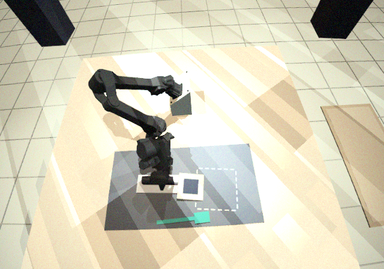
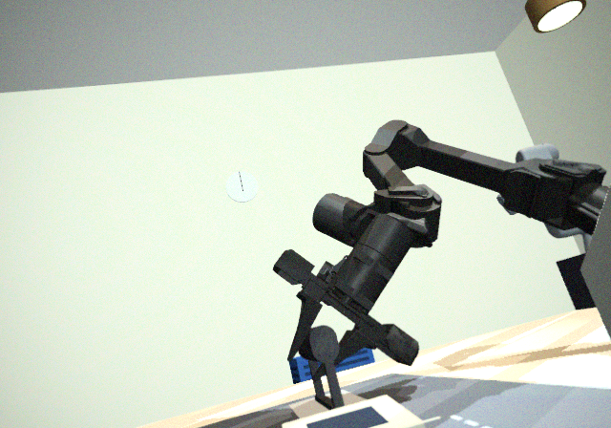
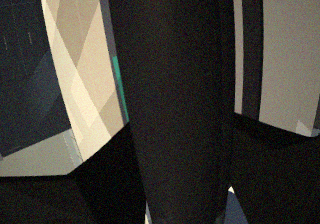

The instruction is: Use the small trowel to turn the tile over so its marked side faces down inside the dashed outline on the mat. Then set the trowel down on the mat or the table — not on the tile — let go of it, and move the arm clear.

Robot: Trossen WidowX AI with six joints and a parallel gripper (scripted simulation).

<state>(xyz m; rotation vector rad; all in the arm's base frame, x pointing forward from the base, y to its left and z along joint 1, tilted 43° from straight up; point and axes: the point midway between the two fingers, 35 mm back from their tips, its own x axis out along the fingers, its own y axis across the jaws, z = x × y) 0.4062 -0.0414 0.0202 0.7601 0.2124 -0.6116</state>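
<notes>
My gripper point(image 1: 157, 179) point(image 2: 315, 350) is shut on the trowel's thick black handle, which also fills the middle of the wrist view point(image 3: 175, 84). The trowel's pale flat blade point(image 1: 148, 189) point(image 2: 304, 409) is low over the mat point(image 1: 248, 157) point(image 2: 503, 391), its front end at the tile's left edge. Whether it reaches under the tile is hidden. The cream tile point(image 1: 190, 196) point(image 2: 405, 409) has its dark blue square facing up and looks nearly flat. It overlaps the left side of the dashed outline point(image 1: 236, 187); most of the outline shows to its right.
A green spatula-like tool point(image 1: 202, 217) lies on the mat near its front edge, in front of the tile. A dark grey slanted block point(image 1: 181, 105) stands behind the mat near the arm's base. A tan panel point(image 1: 356, 154) lies beyond the table's right edge.
</notes>
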